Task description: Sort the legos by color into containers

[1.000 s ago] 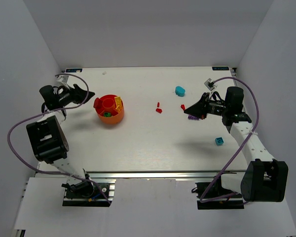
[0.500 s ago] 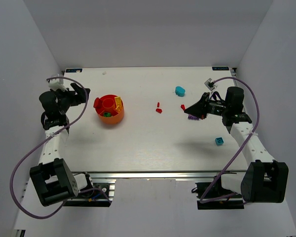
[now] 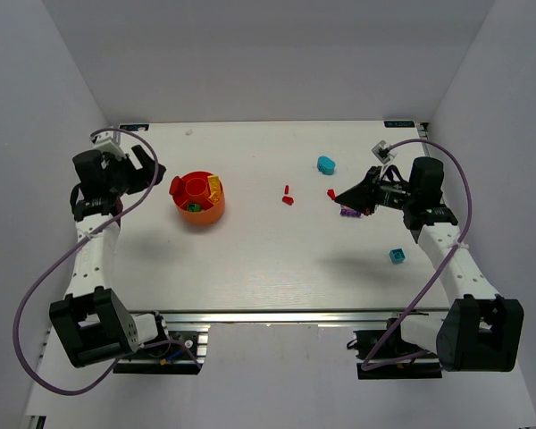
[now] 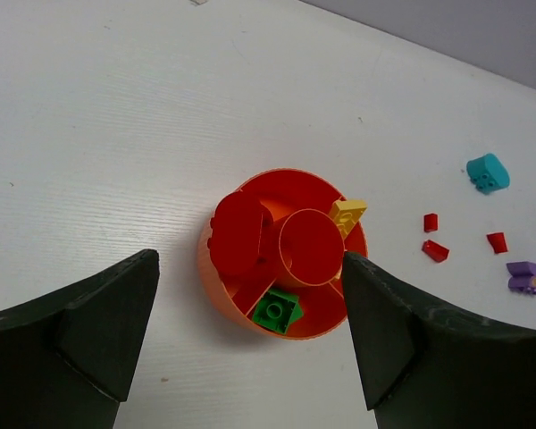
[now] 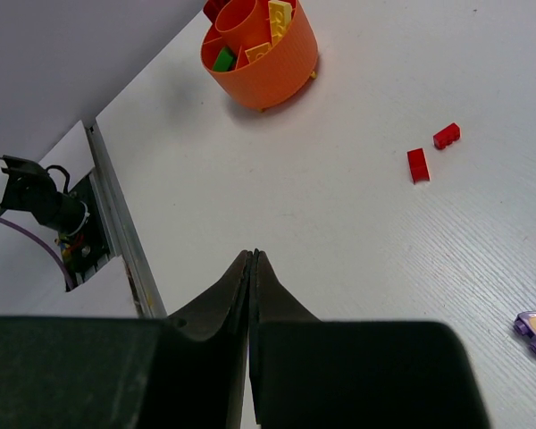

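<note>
Counter [image 3: 250,259], sorting partway: bowl [image 4: 207,273] beneath wide-open, empty left pincer [image 4: 250,261] holds some legos [image 4: 279,310]; others lie beside closed, empty right pincer [image 5: 252,259].

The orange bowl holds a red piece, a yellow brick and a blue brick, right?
Not quite: it holds a green brick, not a blue one. The left wrist view shows it in the orange bowl with the red piece and yellow brick.

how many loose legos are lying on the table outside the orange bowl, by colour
red legos: 3
cyan lego: 1
purple lego: 1
blue lego: 1
total: 6
</note>
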Robot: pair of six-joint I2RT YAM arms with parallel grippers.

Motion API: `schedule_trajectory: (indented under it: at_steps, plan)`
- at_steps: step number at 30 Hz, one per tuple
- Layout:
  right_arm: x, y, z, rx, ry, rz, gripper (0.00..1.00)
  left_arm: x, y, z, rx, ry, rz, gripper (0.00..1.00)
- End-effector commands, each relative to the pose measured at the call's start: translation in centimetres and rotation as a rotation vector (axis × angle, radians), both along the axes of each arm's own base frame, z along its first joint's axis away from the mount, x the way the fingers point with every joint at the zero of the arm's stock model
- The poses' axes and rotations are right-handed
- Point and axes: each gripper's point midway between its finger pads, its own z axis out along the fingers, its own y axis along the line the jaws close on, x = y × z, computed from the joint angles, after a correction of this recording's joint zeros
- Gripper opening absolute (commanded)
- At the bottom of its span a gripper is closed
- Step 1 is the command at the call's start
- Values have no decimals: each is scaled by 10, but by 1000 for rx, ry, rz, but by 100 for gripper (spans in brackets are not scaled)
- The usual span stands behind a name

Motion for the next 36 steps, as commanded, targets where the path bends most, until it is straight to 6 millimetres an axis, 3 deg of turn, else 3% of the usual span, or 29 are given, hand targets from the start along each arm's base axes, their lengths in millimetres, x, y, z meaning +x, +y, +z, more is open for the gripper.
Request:
schedule_trajectory:
  at_steps: [1,3,9,12,22,28,33,36]
  plan:
    - [-1,1,7,-1,-41,4,2,-8,3,-1,82,91,39,92]
    - [-1,0,8,-3,-45,3,2,-6,-8,-22,92,183,17,86]
    - [-1,0,8,-1,-43,3,2,10,-43,-33,180,249,-7,81]
    - [0,1,7,-3,-41,5,2,17,-51,-38,237,275,11,80]
    - [1,-2,5,-3,-32,-5,2,44,-24,-27,367,269,154,80]
    - [2,-2,4,-4,-29,-9,2,62,-23,-37,370,327,168,76]
    - [2,-1,4,-5,-28,-4,2,62,-28,-38,348,335,151,77]
    - [2,-1,5,-4,-30,-3,2,51,-33,-37,338,336,116,81]
